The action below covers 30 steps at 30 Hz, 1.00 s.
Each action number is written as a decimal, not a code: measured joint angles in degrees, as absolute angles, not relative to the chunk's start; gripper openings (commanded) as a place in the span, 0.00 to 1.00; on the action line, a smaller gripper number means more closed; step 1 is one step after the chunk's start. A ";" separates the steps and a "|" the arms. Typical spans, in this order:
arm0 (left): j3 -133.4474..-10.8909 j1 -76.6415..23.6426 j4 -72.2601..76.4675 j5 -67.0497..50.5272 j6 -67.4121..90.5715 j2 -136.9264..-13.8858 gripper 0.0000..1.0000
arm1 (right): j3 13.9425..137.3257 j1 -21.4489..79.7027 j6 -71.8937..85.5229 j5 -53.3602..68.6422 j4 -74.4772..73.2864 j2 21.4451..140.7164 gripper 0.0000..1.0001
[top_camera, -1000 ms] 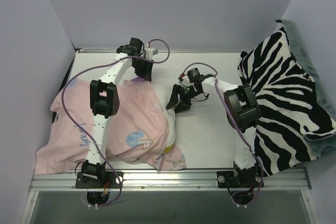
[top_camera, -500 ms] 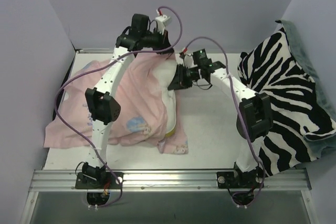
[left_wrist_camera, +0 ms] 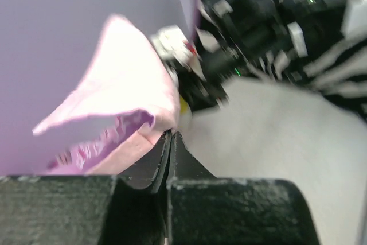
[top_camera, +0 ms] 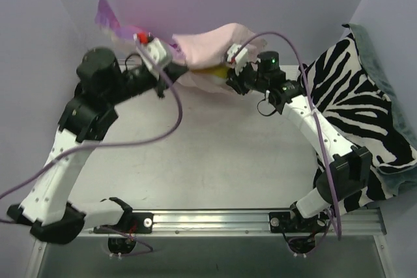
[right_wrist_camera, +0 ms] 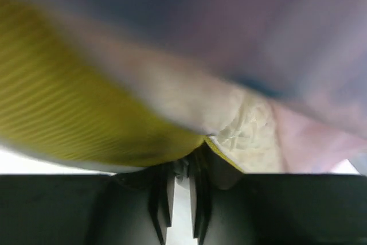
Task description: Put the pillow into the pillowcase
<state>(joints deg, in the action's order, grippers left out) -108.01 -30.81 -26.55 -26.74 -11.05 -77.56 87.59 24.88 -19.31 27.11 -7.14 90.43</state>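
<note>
Both arms hold the bundle up in the air near the back wall. The pillowcase [top_camera: 210, 43] hangs between them, pale pink inside showing, with a purple flap [top_camera: 108, 17] at the upper left. My left gripper [top_camera: 167, 69] is shut on the pillowcase edge [left_wrist_camera: 143, 124]. My right gripper [top_camera: 230, 81] is shut on the pillow at its yellow band [right_wrist_camera: 74, 119], beside white pillow fabric [right_wrist_camera: 252, 136]. Only a bit of the yellow band [top_camera: 219, 69] shows in the top view; the rest of the pillow is hidden inside the case.
A zebra-striped blanket [top_camera: 355, 115] is draped over the right side of the table [top_camera: 215, 154]. Purple walls close in at the back and both sides. The metal rail [top_camera: 215, 221] with both arm bases runs along the near edge.
Both arms rose from the table and swung back, lifting the pillowcase and pillow off the surface up toward the back wall. The left arm's elbow swung out to the left.
</note>
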 measured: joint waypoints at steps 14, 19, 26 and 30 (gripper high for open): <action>-52.31 -40.03 -45.67 -24.58 -18.31 -55.20 0.93 | 59.05 27.31 -35.20 23.94 -15.81 82.28 0.81; -61.08 -40.16 -45.58 -24.58 -16.25 -58.15 0.97 | 56.45 20.71 -26.09 26.17 -24.60 70.57 0.82; -78.52 -43.97 -41.74 -17.85 -13.85 -80.05 0.97 | 56.80 8.91 -3.29 34.94 -28.64 74.98 0.69; -88.25 -45.32 -40.01 -14.98 -11.40 -95.92 0.97 | 56.90 2.02 9.32 39.20 -26.46 87.96 0.67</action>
